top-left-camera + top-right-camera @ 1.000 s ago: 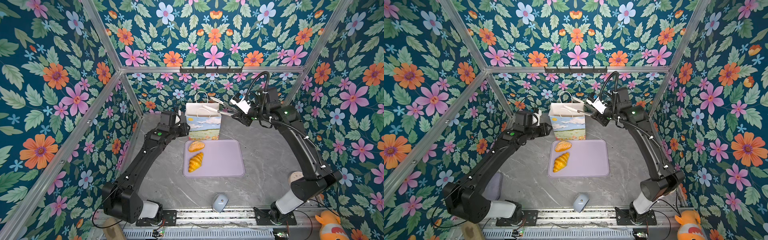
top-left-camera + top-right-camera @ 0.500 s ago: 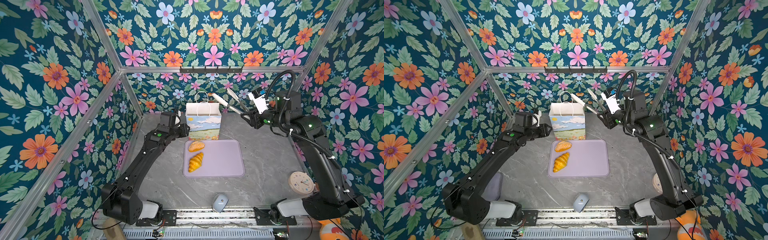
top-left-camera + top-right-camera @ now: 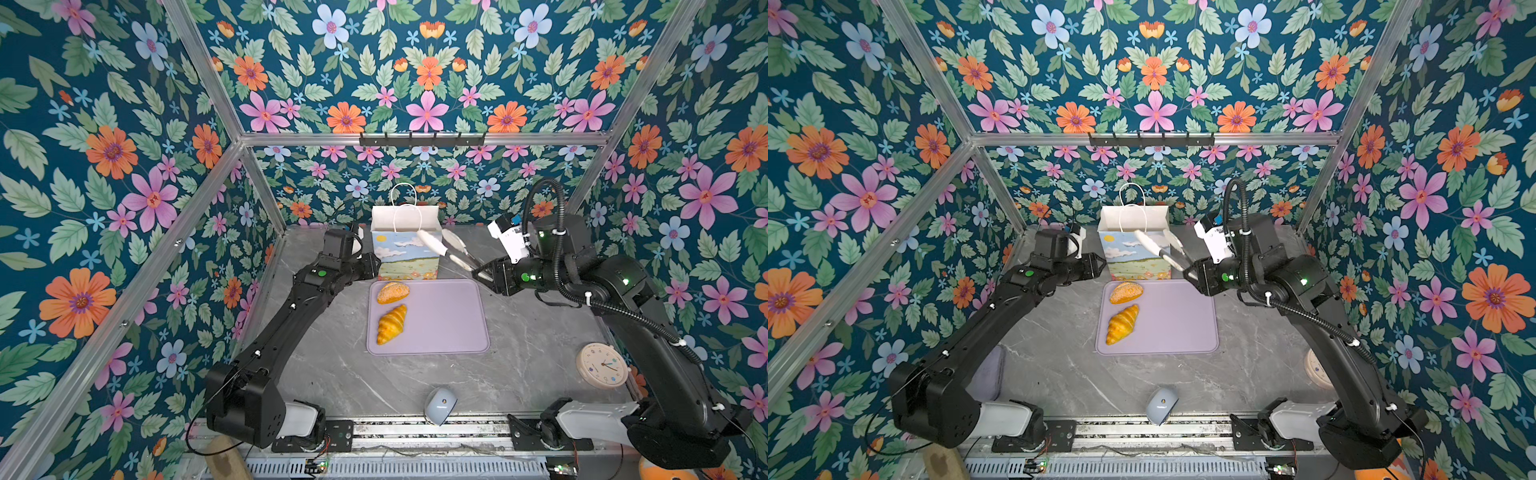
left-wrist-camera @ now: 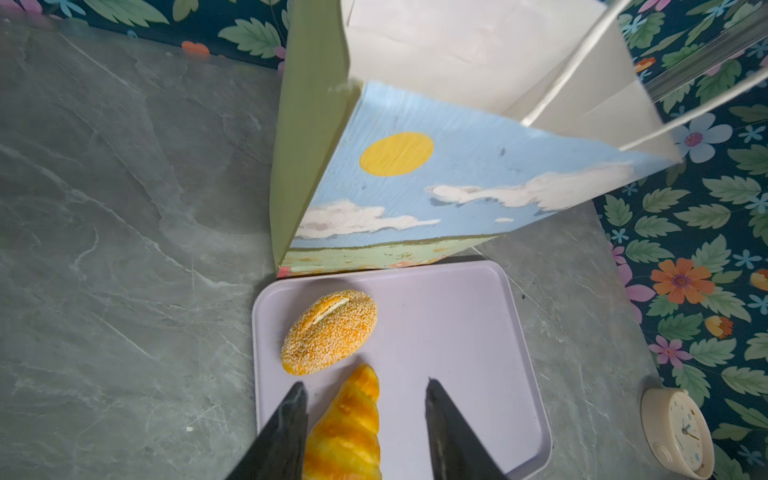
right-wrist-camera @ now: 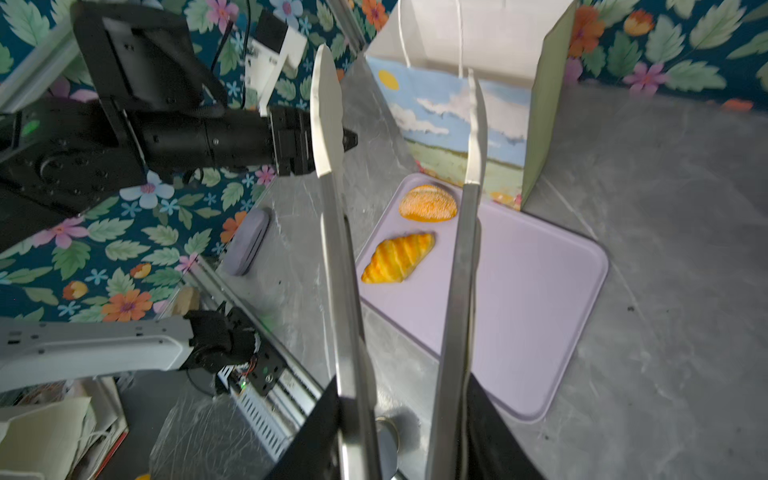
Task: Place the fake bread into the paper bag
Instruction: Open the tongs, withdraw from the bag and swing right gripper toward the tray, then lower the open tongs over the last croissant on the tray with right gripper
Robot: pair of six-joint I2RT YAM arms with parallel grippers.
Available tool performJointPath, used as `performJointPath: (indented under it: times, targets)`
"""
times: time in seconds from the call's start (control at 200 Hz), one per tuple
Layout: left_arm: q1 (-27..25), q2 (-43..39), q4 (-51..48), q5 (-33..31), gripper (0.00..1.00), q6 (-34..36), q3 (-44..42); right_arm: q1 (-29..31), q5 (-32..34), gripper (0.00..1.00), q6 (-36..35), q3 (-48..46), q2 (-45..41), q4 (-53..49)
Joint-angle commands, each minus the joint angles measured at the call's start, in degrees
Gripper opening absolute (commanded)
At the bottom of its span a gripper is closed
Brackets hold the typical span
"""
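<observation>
The paper bag (image 3: 405, 249) (image 3: 1133, 249) stands upright at the back, its white inside open to the top. In front of it a seeded bun (image 3: 392, 292) (image 4: 329, 331) and a croissant (image 3: 391, 324) (image 5: 398, 257), both fake bread, lie on a lilac tray (image 3: 449, 320). My right gripper (image 3: 484, 274) (image 5: 403, 382) is shut on metal tongs (image 3: 440, 249) (image 5: 340, 249). Their white tips are spread and empty before the bag's right front corner. My left gripper (image 3: 1100, 264) (image 4: 365, 384) hovers open and empty at the bag's left side, above the tray.
A round clock (image 3: 602, 365) lies at the right edge of the table. A grey computer mouse (image 3: 440, 405) sits at the front edge, and a lilac case (image 3: 988, 374) lies under the left arm. A hook rail (image 3: 422, 139) spans the back wall.
The right arm has drawn the tongs away from the bag's mouth, lifted, then come down; the tips now hang lower in front of the bag. The left arm has dipped slightly.
</observation>
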Motion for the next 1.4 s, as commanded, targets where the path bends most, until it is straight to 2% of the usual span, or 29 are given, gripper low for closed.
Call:
performJointPath:
  times: [0.0,0.125,0.195,0.28,0.45,0.595,0.835,1.09,1.395]
  targets:
    - [0.0,0.2,2.4,1.0,0.48,0.0,-1.7,1.3,2.4,0.41,4.3,-3.1,-0.9,-3.1]
    - [0.0,0.2,3.9,-0.6,0.47,0.1,-4.4,4.7,6.3,0.39,8.3,-7.8,-1.0,-3.8]
    - [0.0,-0.5,5.3,-5.8,0.47,0.3,-6.9,8.2,10.5,0.39,10.1,-10.4,-0.6,-3.1]
    - [0.0,-1.4,7.2,-10.7,0.47,0.1,-10.2,11.0,11.3,0.39,13.6,-11.8,1.2,-3.1]
    - [0.4,-4.2,12.3,-15.6,0.49,-1.8,-17.7,18.2,14.3,0.41,19.6,-10.2,7.6,-4.7]
    - [2.0,-7.4,15.3,-17.0,0.51,-3.4,-23.6,22.4,17.0,0.43,23.8,-6.1,14.0,-7.1]
    - [4.7,-12.0,16.8,-16.1,0.52,-3.0,-29.2,26.8,18.8,0.45,28.3,-0.1,23.8,-9.9]
    - [5.4,-12.2,17.7,-15.1,0.53,-2.8,-31.1,30.3,19.7,0.48,30.9,8.1,34.2,-14.6]
    - [6.1,-15.4,15.4,-23.0,0.53,-1.8,-32.6,30.6,19.8,0.5,32.5,12.6,39.2,-14.7]
